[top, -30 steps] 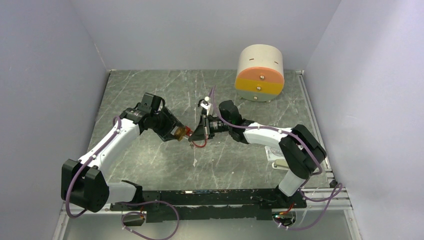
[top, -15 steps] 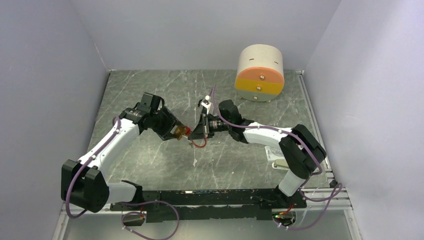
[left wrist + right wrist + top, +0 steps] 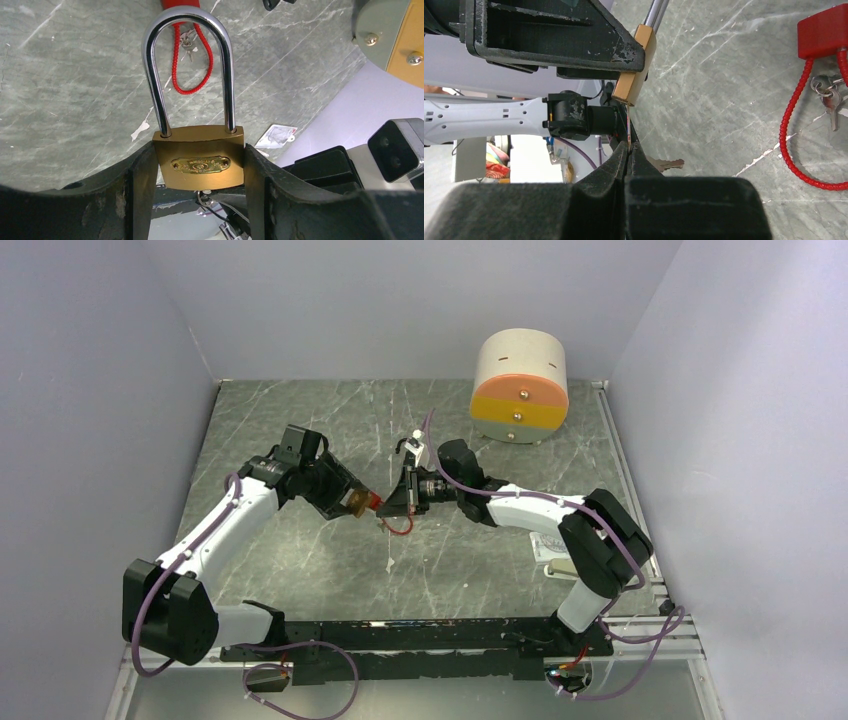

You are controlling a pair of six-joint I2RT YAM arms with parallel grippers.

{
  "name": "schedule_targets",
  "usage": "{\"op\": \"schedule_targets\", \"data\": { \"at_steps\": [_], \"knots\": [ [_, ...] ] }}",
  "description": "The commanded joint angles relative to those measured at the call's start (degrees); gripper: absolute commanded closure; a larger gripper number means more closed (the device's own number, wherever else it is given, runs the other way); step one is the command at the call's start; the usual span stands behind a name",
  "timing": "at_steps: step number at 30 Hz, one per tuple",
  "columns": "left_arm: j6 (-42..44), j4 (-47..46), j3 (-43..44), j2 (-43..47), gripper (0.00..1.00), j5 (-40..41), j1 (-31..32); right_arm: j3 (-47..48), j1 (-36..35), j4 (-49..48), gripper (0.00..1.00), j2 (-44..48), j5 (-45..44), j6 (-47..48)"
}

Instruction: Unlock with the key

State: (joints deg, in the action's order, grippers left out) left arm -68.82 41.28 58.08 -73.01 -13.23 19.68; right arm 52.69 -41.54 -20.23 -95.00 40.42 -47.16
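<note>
left claw (image 3: pixel 200 166) — part-open, clamping padlock (image 3: pixel 199 159) by its body, shackle pointing away | right claw (image 3: pixel 628 150) — pinched tight on key (image 3: pixel 628 126) | blade runs straight ahead of right claw, tip meeting padlock's underside; insertion depth unclear

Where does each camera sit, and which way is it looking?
Top external: above and behind, looking down on the table; left arm and right arm show.
Left wrist: on the left arm, looking along its fingers, which clamp a brass padlock.
Right wrist: on the right arm, looking past its shut fingers and key.
Both wrist views share the padlock.
</note>
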Motion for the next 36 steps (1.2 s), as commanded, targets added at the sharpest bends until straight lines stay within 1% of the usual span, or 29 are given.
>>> {"op": "schedule_targets", "data": {
  "at_steps": [1, 8, 13, 23, 32, 36],
  "knots": [
    [-2.15, -2.33, 0.19, 2.28, 0.71, -3.42, 0.31, 2.51, 0.60, -4.55, 1.00, 1.25, -2.47, -0.33],
    [-3.04, -1.92, 0.29, 1.62, 0.71, -3.20, 0.36, 2.57, 0.61, -5.29, 1.00, 1.05, -2.17, -0.72],
    [-3.85, -2.14, -0.24, 1.49, 0.72, -3.09, 0.33, 3.20, 0.71, -2.24, 1.00, 1.74, -4.92, 0.26],
    [-4.57, -0.50, -0.06, 1.09, 0.72, -2.24, 0.36, 3.11, 1.10, -3.20, 1.00, 2.36, -6.23, -0.38],
    [-6.45, -0.86, -0.60, 1.27, 0.73, -1.89, 0.36, 3.70, 0.98, -5.93, 1.00, 0.70, -1.65, -0.82],
    [-7.21, -1.45, -0.52, 1.47, 0.73, -1.79, 0.36, 4.18, 0.65, -4.62, 1.00, -0.04, -1.02, -0.20]
  ]
}}
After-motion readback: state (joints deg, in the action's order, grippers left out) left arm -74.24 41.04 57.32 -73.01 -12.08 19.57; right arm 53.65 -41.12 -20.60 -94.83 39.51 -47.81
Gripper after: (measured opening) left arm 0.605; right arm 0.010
